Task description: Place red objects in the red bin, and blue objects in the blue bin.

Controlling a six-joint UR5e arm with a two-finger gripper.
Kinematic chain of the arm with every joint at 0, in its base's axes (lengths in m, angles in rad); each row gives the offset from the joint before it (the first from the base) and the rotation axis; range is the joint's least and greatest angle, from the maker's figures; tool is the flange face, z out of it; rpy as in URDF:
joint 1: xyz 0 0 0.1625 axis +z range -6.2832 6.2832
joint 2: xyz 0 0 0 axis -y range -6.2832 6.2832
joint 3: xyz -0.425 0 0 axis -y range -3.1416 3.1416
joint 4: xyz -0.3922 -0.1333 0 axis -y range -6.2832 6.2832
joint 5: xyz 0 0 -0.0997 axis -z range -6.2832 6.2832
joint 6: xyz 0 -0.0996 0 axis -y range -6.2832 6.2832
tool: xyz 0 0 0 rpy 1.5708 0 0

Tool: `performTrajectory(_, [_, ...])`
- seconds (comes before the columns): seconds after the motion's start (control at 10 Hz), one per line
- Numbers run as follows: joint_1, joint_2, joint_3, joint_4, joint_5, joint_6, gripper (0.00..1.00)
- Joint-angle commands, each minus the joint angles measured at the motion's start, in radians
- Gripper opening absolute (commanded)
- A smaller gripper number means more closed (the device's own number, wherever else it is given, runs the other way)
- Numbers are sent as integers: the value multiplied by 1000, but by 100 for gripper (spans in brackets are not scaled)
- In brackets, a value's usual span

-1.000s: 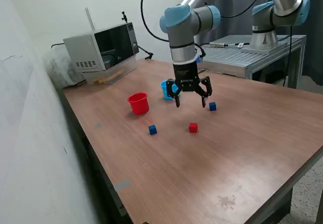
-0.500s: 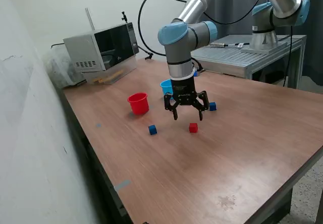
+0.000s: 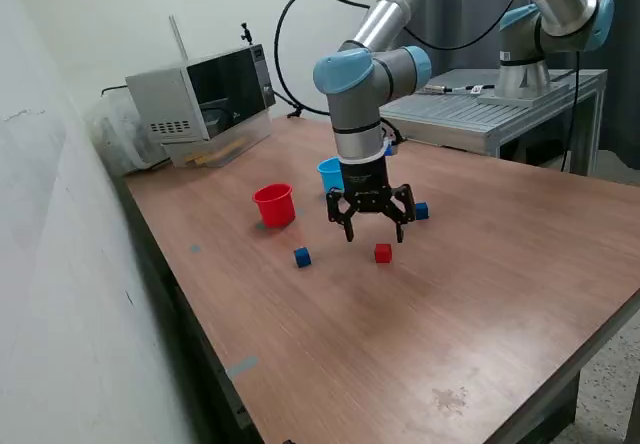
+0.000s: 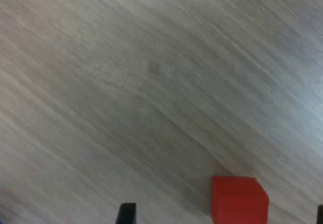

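Now the gripper hangs with its jaws spread wide and empty, just above a red cube on the wooden table.

Clock directions follow the exterior view. From the red cube, one blue cube lies at nine o'clock, another blue cube at one o'clock, the red cup at ten o'clock and the light blue cup at eleven o'clock, partly behind the arm. Bare wood stretches toward five o'clock as far as the table edge. A microwave sits at the far corner. In the wrist view the red cube lies flat, between the two dark fingertips. No writing is readable.
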Motion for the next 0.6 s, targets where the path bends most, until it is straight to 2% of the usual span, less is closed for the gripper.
performTrajectory(0.0, [1,2,0,-1,-1,0,100])
performTrajectory(0.2, [1,5,2,-2,-3,0,100])
performTrajectory(0.3, [1,6,2,-2,-3,0,0])
performTrajectory(0.5, [18,6,3,-21,-4,0,0])
